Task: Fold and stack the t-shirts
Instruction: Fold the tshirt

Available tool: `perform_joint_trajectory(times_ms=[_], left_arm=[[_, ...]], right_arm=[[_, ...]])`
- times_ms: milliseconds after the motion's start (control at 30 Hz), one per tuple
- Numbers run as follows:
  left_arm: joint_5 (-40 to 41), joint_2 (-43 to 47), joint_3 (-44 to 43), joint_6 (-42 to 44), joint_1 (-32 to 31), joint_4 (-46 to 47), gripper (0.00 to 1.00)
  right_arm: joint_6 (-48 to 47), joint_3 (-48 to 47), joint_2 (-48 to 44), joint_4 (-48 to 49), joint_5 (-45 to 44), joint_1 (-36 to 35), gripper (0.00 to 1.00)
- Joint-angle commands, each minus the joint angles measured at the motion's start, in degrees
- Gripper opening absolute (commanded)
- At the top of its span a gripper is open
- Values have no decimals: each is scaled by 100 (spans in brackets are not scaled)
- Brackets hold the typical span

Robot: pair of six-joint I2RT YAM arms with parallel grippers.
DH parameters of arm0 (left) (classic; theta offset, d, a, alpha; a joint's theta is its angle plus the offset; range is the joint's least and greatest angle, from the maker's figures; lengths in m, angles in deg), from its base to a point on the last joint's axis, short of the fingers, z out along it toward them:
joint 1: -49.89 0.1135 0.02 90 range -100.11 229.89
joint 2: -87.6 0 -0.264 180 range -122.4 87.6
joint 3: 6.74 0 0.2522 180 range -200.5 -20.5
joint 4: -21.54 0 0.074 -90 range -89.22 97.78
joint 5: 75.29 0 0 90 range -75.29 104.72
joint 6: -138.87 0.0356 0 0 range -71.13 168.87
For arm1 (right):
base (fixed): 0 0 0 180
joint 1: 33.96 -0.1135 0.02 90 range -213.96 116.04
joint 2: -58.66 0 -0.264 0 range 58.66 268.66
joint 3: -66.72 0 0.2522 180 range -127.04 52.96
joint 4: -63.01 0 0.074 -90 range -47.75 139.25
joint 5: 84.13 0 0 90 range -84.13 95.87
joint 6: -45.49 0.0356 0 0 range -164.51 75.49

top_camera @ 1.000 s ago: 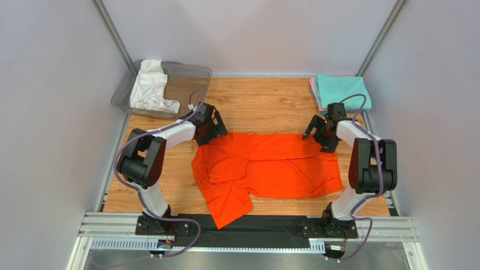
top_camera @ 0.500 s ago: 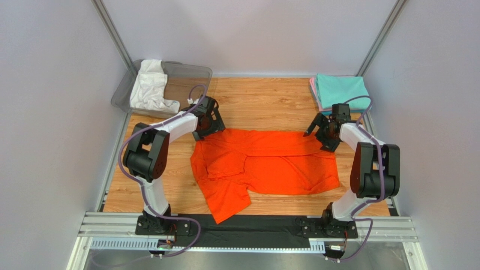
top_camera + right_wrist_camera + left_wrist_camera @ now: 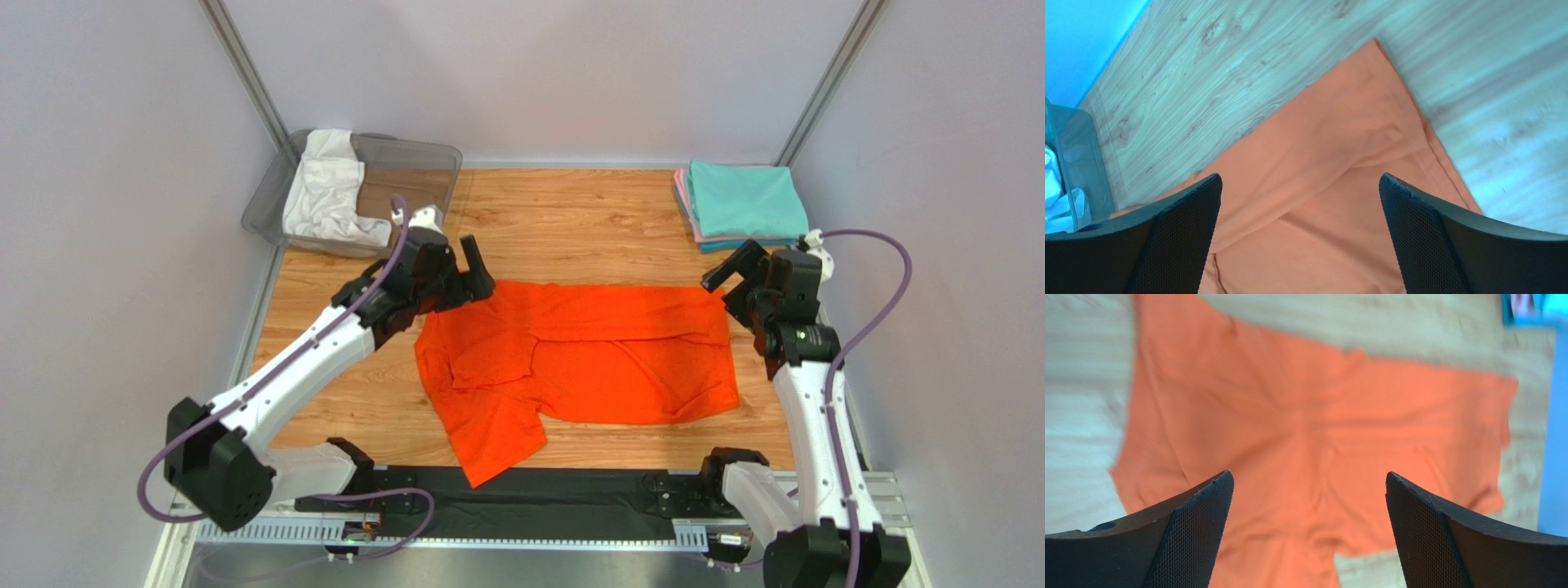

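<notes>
Jaws on the 2 grippers gape wide, empty. The left gripper hangs above the far-left corner of the orange t-shirt, the right gripper above its far-right corner.

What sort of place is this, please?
Probably a robotics lab test cell: plain grey walls enclose a wooden table, and the left arm and right arm are bolted to a metal rail at its near edge.

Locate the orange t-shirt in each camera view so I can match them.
Top external: orange t-shirt lies mid-picture.
Left wrist: orange t-shirt fills the middle, blurred.
Right wrist: orange t-shirt lower centre, corner pointing up.
Shared landmark: wooden tabletop bordering it.
</notes>
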Motion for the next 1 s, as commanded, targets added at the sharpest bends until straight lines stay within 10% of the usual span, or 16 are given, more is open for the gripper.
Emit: perform_joint_trajectory(times_ms=[0,467,967], left_arm=[[-179,600,682,-208,-625,-367,100],[-241,2185,2959,-2572,-3789,-1132,97],[-381,963,2925,-2889,-4406,-1000,61]], right_arm=[[418,580,-496,-349,-324,26,100],[-180,994,-920,-859,-358,35,100],[-119,1179,-937,-920,-603,44,100]])
